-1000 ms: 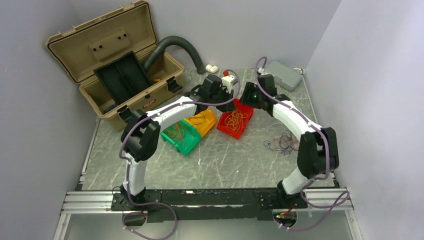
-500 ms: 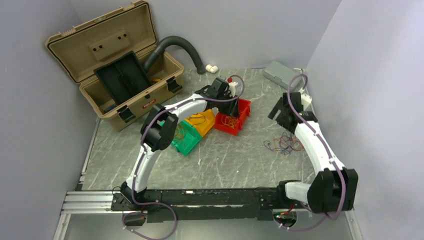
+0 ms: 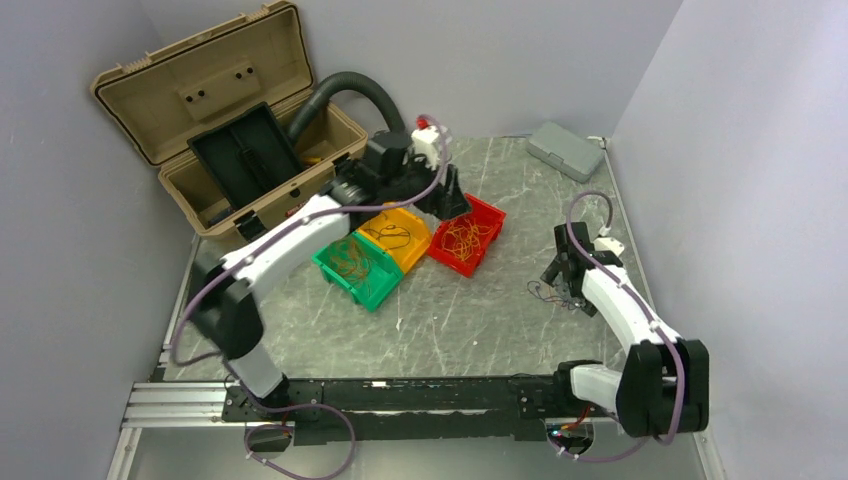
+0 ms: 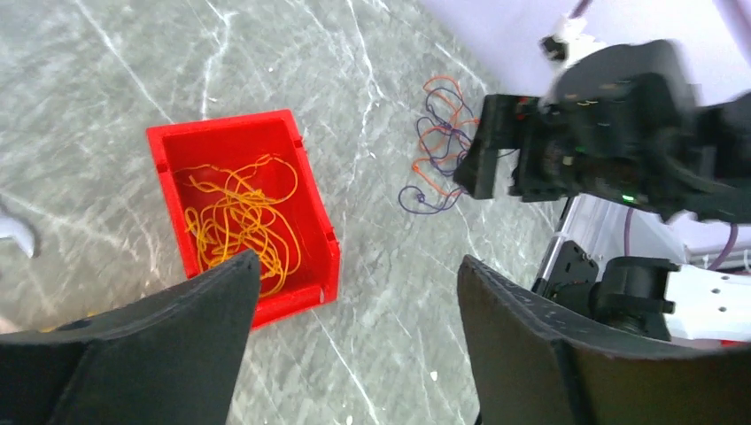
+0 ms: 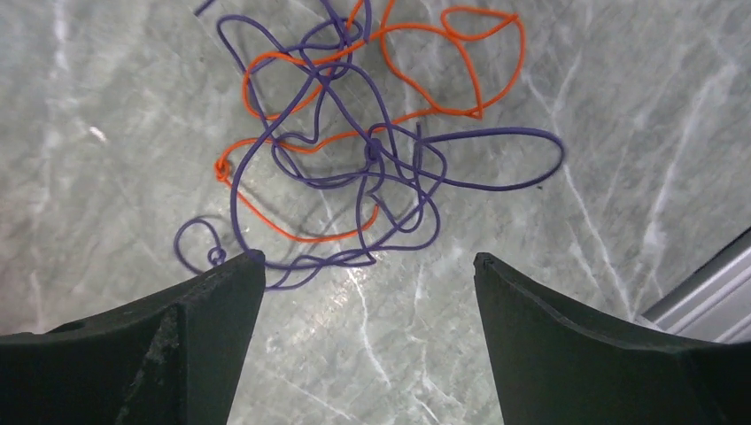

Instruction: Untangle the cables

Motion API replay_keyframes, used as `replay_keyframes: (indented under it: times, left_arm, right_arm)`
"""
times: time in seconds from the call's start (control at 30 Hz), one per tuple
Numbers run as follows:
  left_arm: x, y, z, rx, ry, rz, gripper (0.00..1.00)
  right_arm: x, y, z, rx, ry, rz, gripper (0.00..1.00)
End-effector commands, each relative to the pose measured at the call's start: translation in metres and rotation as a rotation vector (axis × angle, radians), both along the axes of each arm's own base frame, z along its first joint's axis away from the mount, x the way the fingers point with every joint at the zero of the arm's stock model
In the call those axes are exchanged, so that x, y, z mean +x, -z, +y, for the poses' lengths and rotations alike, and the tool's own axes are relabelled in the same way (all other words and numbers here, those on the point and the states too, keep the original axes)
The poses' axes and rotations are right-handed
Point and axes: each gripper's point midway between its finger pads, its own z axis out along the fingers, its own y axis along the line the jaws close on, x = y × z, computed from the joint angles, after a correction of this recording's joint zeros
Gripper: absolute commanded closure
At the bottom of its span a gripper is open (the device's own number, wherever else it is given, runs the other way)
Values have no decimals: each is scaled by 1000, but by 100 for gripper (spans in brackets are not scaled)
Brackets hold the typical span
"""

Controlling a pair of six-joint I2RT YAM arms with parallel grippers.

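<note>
The right gripper [image 5: 365, 283] has swung from the red bin [image 4: 221, 124] to the mid-right cables [image 5: 372, 155], gaping and empty like the left gripper [image 4: 359, 283]; next, pinch a single one.

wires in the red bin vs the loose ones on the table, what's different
The thin orange wires lie inside the red plastic bin; the loose tangle of thin wires lies bare on the grey marbled table. The first are all orange; the tangle mixes purple and orange. Both are snarled.

The row of bins [image 3: 372, 292] sits in the middle of the table [image 3: 450, 320] with cables [image 3: 462, 238] in them, the big open box [image 3: 230, 120] stands behind on the left, and a loose bunch [image 5: 374, 150] lies to the right.
</note>
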Motion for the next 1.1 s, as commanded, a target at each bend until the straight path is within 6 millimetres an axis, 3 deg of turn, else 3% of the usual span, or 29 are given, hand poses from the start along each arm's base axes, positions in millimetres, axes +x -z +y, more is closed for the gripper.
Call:
replay_keyframes:
  times: [0.0,0.07,0.2,0.33,0.43,0.53,0.6,0.63,0.67,0.7,0.73,0.77,0.8,0.93,1.07]
  left_arm:
    - [-17,-3,50,-8,-115,-47,10]
    - [-29,1,74,1,-172,-63,1]
    - [-56,16,107,17,-230,-69,1]
    - [-74,37,119,10,-234,-50,1]
    - [-83,42,116,-12,-193,-44,1]
    - [-90,48,107,-6,-143,-36,0]
    - [-94,53,99,13,-108,-36,1]
    - [-97,56,94,21,-90,-34,1]
    - [-98,58,90,26,-79,-34,1]
    - [-100,59,86,26,-65,-34,1]
    - [-102,60,82,21,-53,-32,1]
    - [-103,62,78,18,-40,-25,1]
    - [-105,63,74,15,-26,-21,1]
    - [-112,66,55,4,26,-25,1]
    - [-117,72,30,11,75,-20,1]
  right_arm:
    - [22,19,7,34,-6,-39,19]
    - [23,26,11,53,-27,-41,44]
    - [25,28,34,130,-158,-83,100]
    - [18,23,93,259,-341,-93,100]
    - [3,9,159,417,-524,-94,100]
    - [-19,-21,224,585,-673,-103,100]
    - [-32,-39,249,654,-739,-107,99]
    - [-36,-46,256,682,-760,-106,94]
    - [-39,-51,258,696,-773,-102,86]
    - [-40,-58,257,687,-788,-108,65]
    - [-38,-63,250,651,-787,-116,36]
    - [-35,-68,240,595,-771,-128,20]
    - [-31,-73,227,530,-749,-143,13]
    - [-15,-84,165,326,-606,-163,11]
    - [-8,-69,114,276,-443,-149,11]
